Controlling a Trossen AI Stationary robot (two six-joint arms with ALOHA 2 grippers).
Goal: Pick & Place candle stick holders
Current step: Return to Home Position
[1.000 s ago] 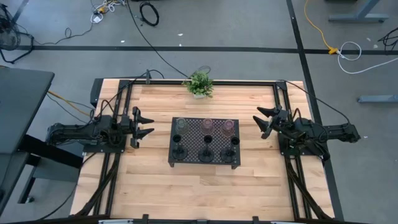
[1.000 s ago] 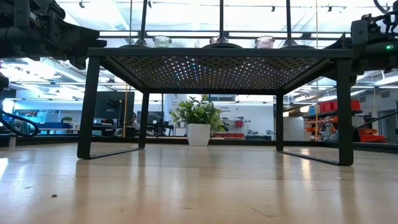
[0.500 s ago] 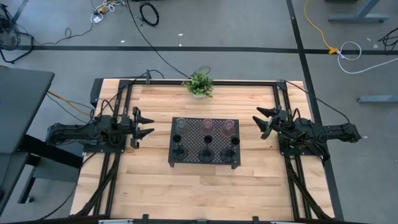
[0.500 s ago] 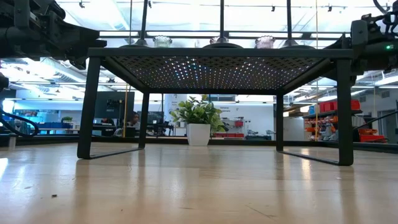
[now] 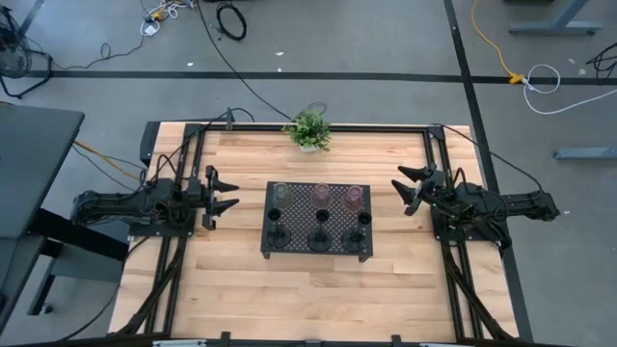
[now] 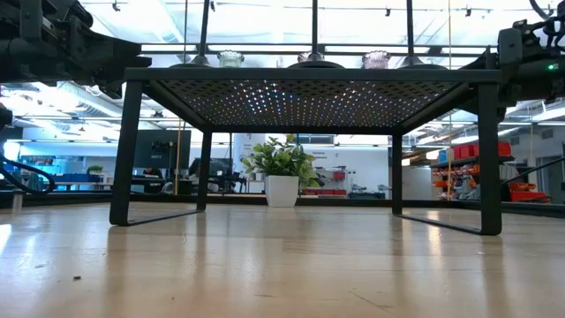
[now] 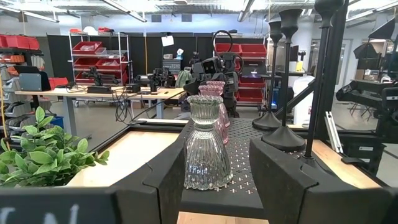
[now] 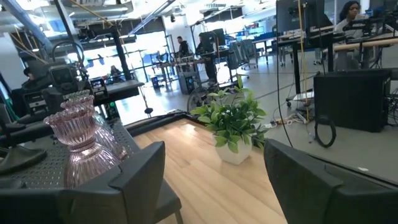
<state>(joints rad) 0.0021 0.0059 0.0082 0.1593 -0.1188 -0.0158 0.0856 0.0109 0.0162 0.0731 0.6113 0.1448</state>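
Observation:
Six candle stick holders stand on the black perforated tray [image 5: 295, 206] at the table's middle. The far row holds a greenish glass one [image 5: 281, 193] and two pinkish ones [image 5: 322, 193] [image 5: 354, 196]. The near row holds three black ones [image 5: 276, 234] [image 5: 319, 238] [image 5: 361, 233]. My left gripper [image 5: 228, 193] is open, to the tray's left. My right gripper [image 5: 409, 188] is open, to the tray's right. The greenish holder [image 7: 204, 146] shows between my left fingers, close by. A pinkish holder [image 8: 78, 143] shows in the right wrist view.
A potted green plant [image 5: 309, 129] stands at the table's far edge, behind the tray. The tray stands on legs [image 6: 126, 150] above the wooden table top [image 5: 318, 289]. Bare wood lies in front of the tray and on both sides.

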